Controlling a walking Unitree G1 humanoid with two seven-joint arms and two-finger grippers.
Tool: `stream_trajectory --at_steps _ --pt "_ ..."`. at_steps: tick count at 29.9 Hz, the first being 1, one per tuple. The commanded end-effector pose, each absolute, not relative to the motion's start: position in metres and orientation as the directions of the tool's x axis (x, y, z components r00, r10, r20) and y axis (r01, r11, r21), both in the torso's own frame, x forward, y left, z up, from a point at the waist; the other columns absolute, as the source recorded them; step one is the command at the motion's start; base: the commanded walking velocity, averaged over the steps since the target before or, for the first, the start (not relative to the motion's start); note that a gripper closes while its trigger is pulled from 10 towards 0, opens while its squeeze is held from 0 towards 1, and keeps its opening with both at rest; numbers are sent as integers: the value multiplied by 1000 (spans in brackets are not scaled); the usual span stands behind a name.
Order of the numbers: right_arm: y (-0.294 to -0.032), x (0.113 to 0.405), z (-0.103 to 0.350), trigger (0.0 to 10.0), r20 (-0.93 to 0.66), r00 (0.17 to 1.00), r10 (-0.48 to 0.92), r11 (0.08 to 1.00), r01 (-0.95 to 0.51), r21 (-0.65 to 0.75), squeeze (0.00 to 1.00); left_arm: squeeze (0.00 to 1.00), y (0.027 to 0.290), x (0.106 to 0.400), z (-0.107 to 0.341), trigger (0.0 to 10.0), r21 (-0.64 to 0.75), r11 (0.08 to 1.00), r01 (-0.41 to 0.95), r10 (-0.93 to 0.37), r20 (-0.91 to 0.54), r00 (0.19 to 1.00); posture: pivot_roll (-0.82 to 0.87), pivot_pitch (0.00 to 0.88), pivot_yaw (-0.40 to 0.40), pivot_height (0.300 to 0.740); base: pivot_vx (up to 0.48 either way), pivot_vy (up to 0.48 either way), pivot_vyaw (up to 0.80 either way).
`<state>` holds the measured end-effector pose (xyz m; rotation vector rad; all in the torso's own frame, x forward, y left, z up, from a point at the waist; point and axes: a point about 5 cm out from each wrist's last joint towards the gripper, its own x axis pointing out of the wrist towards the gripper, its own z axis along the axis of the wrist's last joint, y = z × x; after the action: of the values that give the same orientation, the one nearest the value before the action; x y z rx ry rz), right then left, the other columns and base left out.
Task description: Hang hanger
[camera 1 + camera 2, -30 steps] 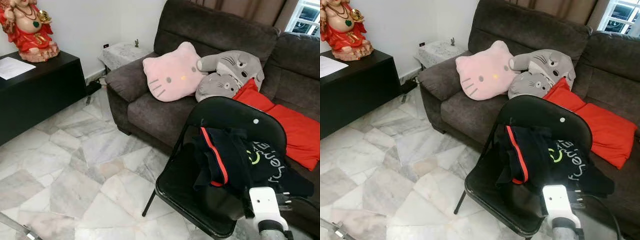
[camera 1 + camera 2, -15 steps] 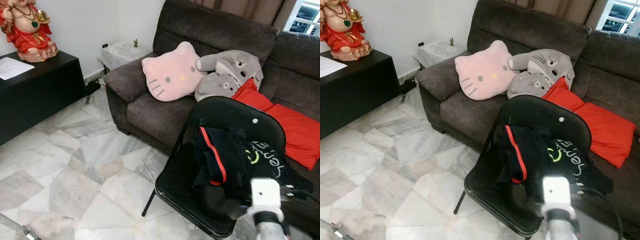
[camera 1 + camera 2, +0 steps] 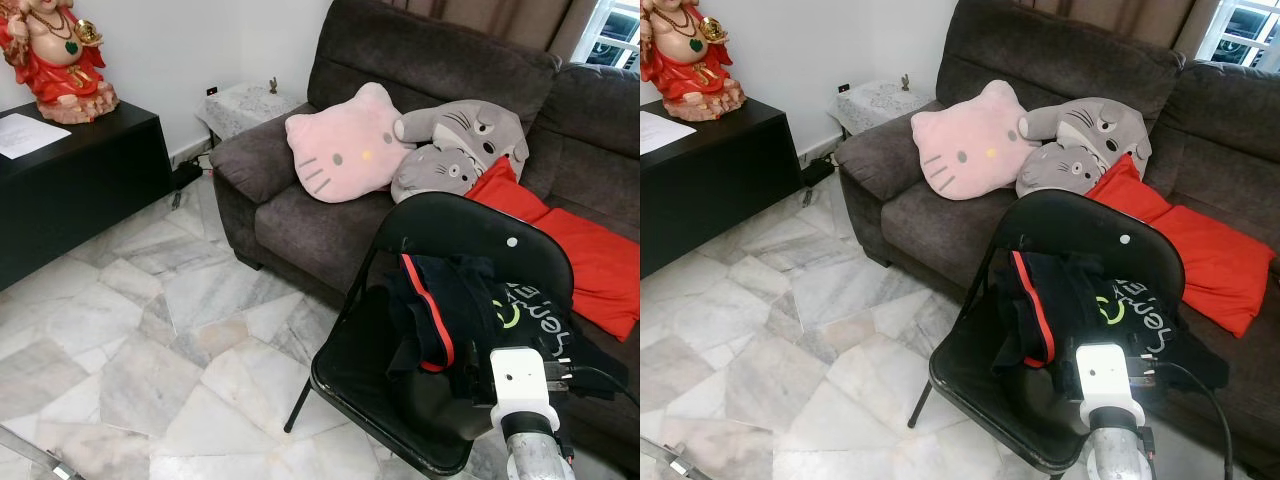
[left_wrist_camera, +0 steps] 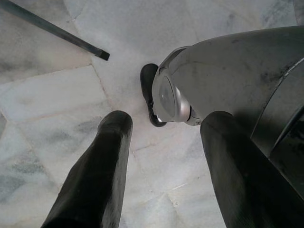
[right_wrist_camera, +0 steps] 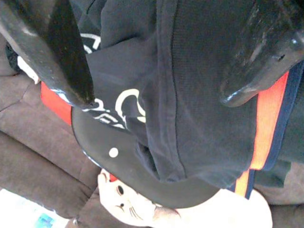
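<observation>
Reaching toward a black folding chair (image 3: pixel 352 372), the right claw (image 5: pixel 156 90) hovers with its two fingers (image 5: pixel 57 57) spread just above a dark garment (image 3: pixel 455 315) with an orange stripe and pale lettering, heaped on the chair's seat against the backrest. No hanger can be made out among the cloth. Behind the chair, a brown sofa (image 3: pixel 430 60) holds a pink cat cushion (image 3: pixel 345 145), grey plush toys (image 3: pixel 460 145) and a red cloth (image 3: pixel 590 255). The left claw (image 4: pixel 161 156) hangs spread over the marble floor (image 3: pixel 130 340)
</observation>
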<state>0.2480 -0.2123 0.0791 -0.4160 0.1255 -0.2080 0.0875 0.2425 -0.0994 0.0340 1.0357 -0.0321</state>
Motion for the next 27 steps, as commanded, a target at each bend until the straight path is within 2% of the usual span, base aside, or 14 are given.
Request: stream_trajectory --at_steps 1,17,27 --pt "-213 245 72 10000 -125 966 -227 895 156 -418 0 0 240 79 -102 10000 5 999 47 -18 -878 478 4 87 -73 740 0 0 0" --pt "-201 247 46 10000 -329 933 -142 906 -11 -422 0 0 240 79 -102 10000 0 999 50 -24 -880 475 5 89 -74 740 0 0 0" --pt "-199 255 45 10000 -341 931 -127 901 -35 -433 0 0 240 79 -103 10000 -2 999 48 -24 -880 475 8 90 -76 740 0 0 0"
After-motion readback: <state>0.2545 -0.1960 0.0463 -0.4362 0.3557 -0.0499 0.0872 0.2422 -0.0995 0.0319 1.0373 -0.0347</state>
